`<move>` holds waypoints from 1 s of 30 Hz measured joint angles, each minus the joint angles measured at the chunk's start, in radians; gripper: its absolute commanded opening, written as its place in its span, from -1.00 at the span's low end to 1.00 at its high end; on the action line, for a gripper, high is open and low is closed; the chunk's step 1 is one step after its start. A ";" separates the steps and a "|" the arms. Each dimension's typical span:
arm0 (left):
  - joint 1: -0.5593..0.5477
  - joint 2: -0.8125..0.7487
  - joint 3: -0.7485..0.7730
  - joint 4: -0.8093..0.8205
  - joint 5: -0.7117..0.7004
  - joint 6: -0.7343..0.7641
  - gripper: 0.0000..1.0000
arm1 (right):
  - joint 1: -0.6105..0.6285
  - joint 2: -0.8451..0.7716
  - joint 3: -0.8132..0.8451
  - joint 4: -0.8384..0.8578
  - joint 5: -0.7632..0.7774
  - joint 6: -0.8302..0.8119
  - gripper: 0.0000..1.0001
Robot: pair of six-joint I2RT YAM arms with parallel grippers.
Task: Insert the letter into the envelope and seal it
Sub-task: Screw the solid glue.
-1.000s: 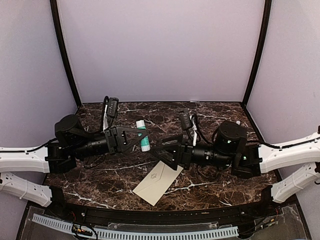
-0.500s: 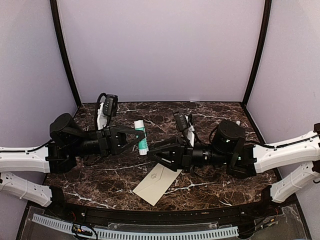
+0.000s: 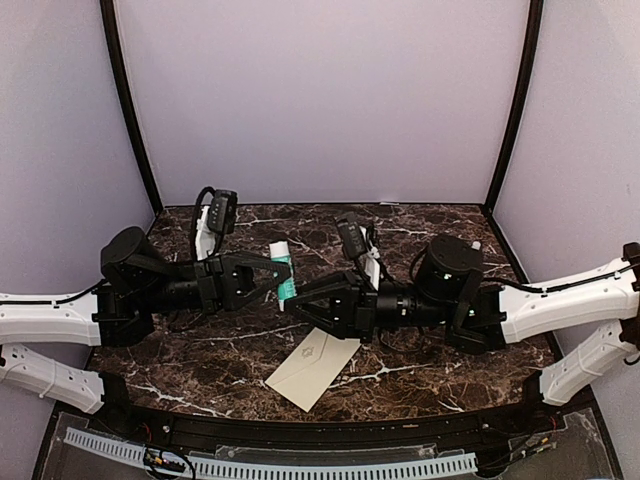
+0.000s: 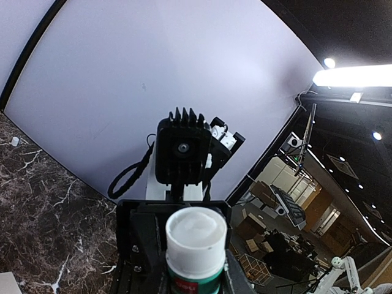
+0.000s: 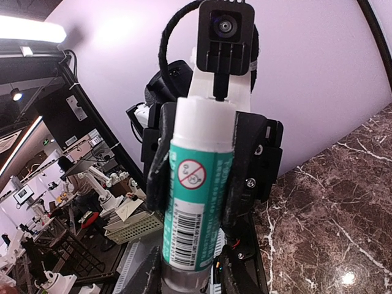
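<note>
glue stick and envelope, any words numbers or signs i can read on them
On the glue stick: no words legible, only a red crossed-out circle sign on the teal label.
Its barcode: digits too small to read.
On the envelope: a faint emblem, no legible text.

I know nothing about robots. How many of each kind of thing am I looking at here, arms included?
cream envelope: 1
glue stick: 1
small white piece, too small to identify: 1
robot arms: 2, with the left gripper and right gripper both on the glue stick
Total: 5
</note>
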 measured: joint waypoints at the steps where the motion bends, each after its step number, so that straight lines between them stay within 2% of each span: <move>1: 0.000 0.000 0.000 0.000 0.000 0.000 -1.00 | 0.000 0.001 0.000 0.000 -0.002 0.000 -0.49; 5: 0.000 0.000 -0.002 0.001 0.000 0.001 -1.00 | 0.002 0.002 0.000 -0.001 -0.005 0.006 -0.75; 11: 0.000 0.000 -0.008 -0.005 -0.014 0.019 -1.00 | 0.004 -0.003 0.003 -0.036 0.024 0.002 -0.92; 21: 0.004 -0.016 -0.013 -0.121 -0.179 0.058 -1.00 | 0.016 -0.005 0.109 -0.333 0.220 -0.033 -1.00; 30: 0.024 -0.016 -0.042 -0.229 -0.377 0.043 -1.00 | 0.064 0.143 0.352 -0.705 0.515 -0.061 -0.99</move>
